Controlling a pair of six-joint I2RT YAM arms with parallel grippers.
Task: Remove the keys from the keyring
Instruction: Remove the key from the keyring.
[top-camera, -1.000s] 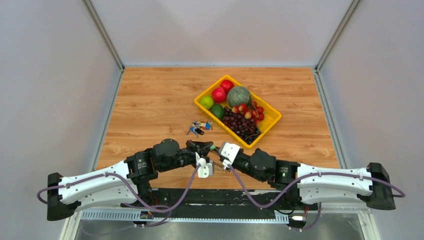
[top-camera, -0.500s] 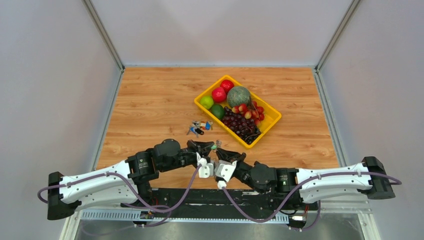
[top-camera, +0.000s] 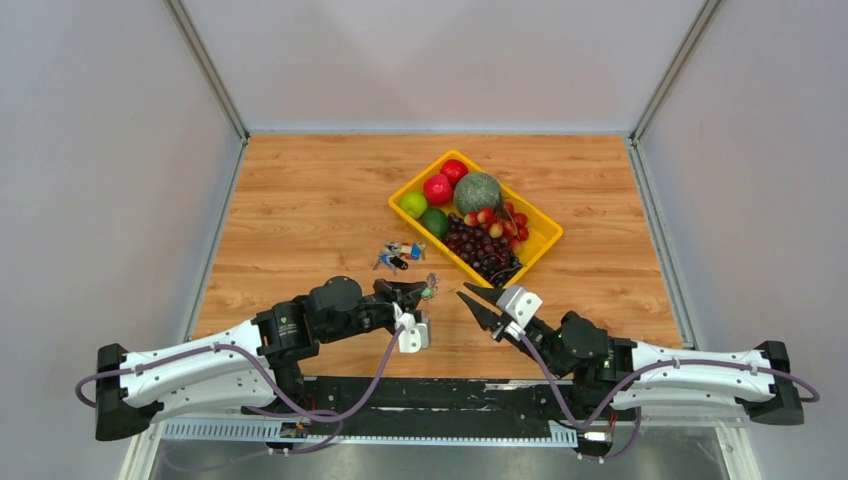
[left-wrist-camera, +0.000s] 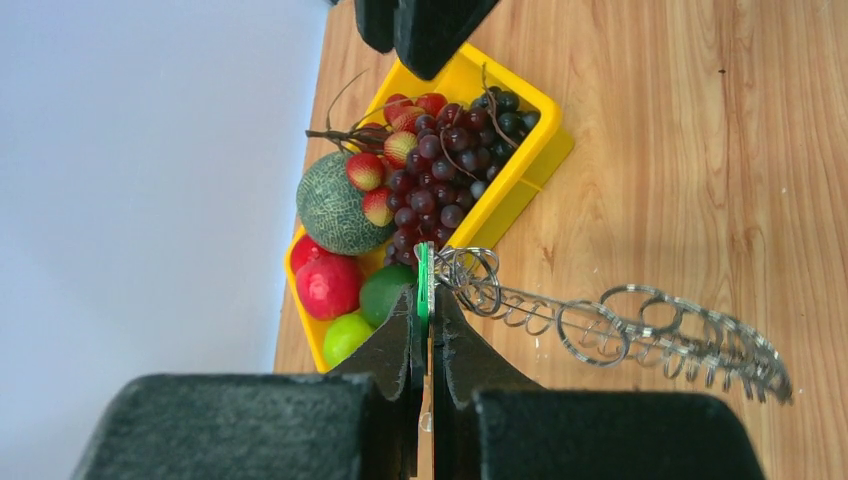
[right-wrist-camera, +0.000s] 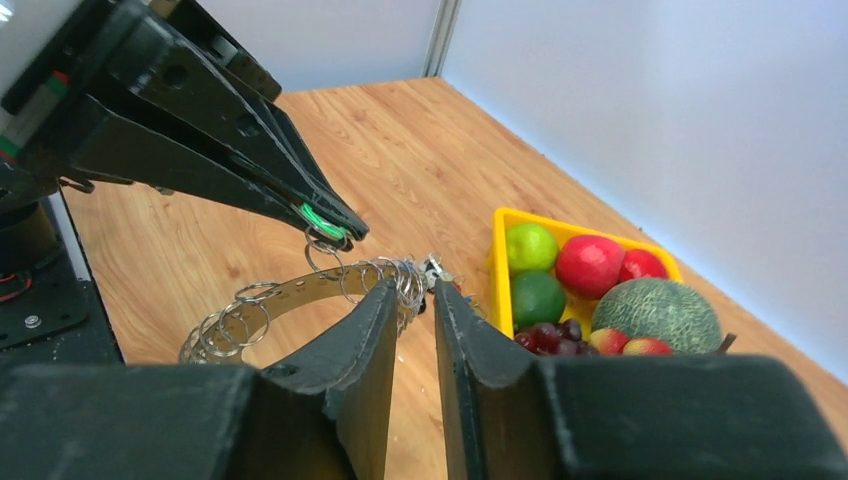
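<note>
My left gripper (top-camera: 418, 294) is shut on the small green tag (left-wrist-camera: 424, 283) of the keyring (left-wrist-camera: 620, 325) and holds it above the table. The keyring is a thin metal band strung with many small silver rings. No key blades show clearly on it. It also shows in the right wrist view (right-wrist-camera: 285, 290), hanging from the left gripper (right-wrist-camera: 338, 228) by the green tag (right-wrist-camera: 322, 221). My right gripper (top-camera: 478, 303) is open and empty, just right of the ring. In its own view (right-wrist-camera: 417, 292) the ring cluster sits just beyond the fingertips.
A small bunch of coloured keys (top-camera: 398, 254) lies on the wood table beyond the grippers. A yellow tray (top-camera: 545, 247) at the back right holds a melon (top-camera: 477, 192), grapes (top-camera: 480, 250), red and green fruit. Grey walls close the sides.
My right gripper has drawn back to the right, away from the left gripper and the ring, and its arm has swung round. The left gripper has stayed put with the tag.
</note>
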